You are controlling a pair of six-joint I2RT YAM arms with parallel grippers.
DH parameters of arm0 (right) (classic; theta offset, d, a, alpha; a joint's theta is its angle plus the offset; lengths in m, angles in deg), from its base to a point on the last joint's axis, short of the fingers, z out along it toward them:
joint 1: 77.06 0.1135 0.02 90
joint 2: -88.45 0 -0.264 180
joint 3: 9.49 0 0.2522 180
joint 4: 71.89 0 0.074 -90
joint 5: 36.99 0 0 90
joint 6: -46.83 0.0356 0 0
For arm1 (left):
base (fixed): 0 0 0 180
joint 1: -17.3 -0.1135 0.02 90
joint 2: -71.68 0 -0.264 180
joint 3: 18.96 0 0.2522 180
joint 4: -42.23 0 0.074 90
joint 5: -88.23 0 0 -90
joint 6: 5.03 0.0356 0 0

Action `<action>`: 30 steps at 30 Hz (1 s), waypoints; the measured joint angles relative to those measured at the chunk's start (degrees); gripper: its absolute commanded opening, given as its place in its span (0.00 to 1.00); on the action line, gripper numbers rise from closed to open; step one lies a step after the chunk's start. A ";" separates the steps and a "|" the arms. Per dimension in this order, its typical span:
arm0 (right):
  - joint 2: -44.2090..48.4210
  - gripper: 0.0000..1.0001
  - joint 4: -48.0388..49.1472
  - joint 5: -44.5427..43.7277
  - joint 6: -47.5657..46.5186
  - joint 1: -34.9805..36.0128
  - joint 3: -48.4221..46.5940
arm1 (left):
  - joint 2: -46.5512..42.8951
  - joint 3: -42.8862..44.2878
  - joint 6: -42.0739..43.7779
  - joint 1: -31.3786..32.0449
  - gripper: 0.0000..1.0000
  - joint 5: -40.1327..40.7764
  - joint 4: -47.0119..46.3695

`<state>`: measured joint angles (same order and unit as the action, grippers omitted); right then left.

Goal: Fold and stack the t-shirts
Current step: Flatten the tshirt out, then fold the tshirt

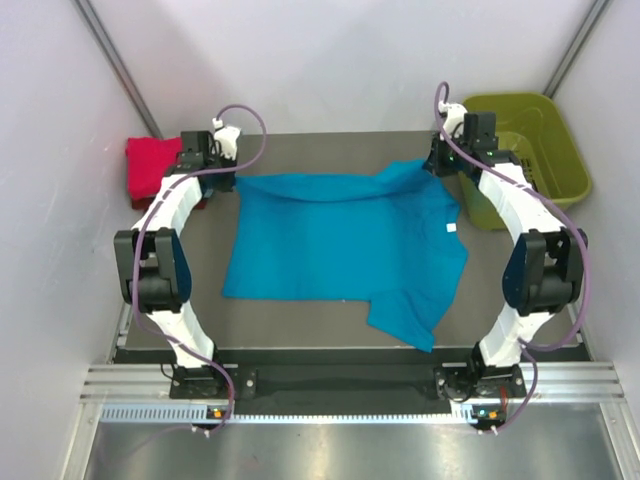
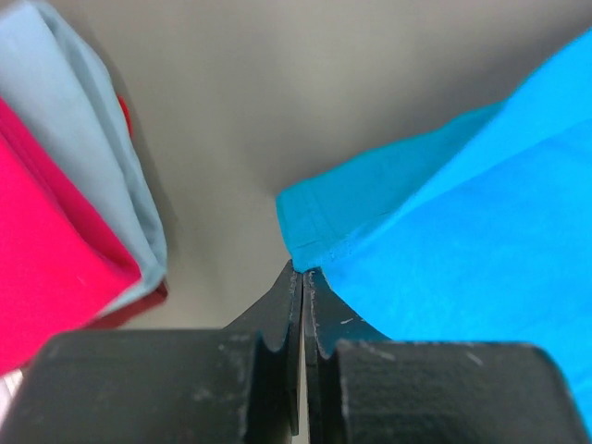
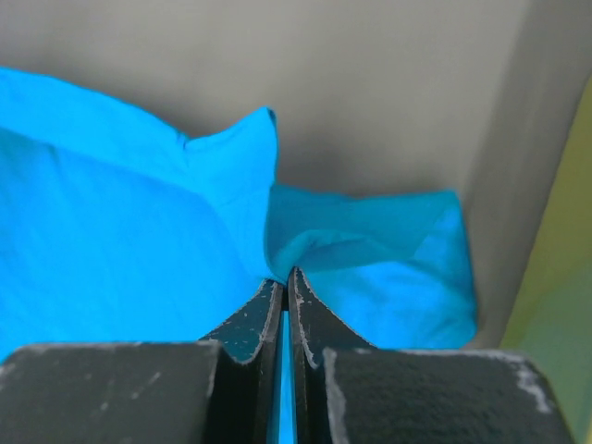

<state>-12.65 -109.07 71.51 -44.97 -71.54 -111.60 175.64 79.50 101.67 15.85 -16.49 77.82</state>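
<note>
A bright teal-blue t-shirt [image 1: 340, 240] lies spread on the dark table, one sleeve hanging toward the near edge. My left gripper [image 1: 222, 172] is shut on the shirt's far left corner; the left wrist view shows its jaws [image 2: 303, 271] pinching the hem of the cloth [image 2: 444, 231]. My right gripper [image 1: 440, 160] is shut on the far right corner by the other sleeve; the right wrist view shows its jaws [image 3: 285, 276] closed with teal cloth [image 3: 139, 231] between them. A folded red shirt [image 1: 150, 165] lies at the far left, with a pale grey-blue one [image 2: 88, 157] against it.
An olive-green plastic basket [image 1: 525, 150] stands at the far right corner, close behind my right arm. White walls enclose the table on three sides. The table's near edge has a metal rail [image 1: 340, 385].
</note>
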 measured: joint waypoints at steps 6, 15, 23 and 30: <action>4.02 0.00 -2.10 -0.26 -1.20 -0.07 6.16 | -0.48 -2.01 0.66 -0.92 0.00 -0.04 2.84; 11.39 0.00 -3.69 -0.46 -2.19 -0.52 11.45 | -2.86 -4.22 1.27 -1.16 0.00 0.00 5.22; 16.02 0.00 -4.33 -0.44 -2.71 -0.98 18.01 | -3.32 -6.29 1.46 -1.16 0.00 0.37 6.47; 16.13 0.03 -4.48 0.22 -2.73 -1.18 22.75 | -3.30 -8.11 1.18 -1.18 0.00 0.90 7.21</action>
<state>3.48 -113.55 71.73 -47.71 -72.72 -88.85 172.34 71.39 102.86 14.67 -15.59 85.03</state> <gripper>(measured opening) 0.009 0.012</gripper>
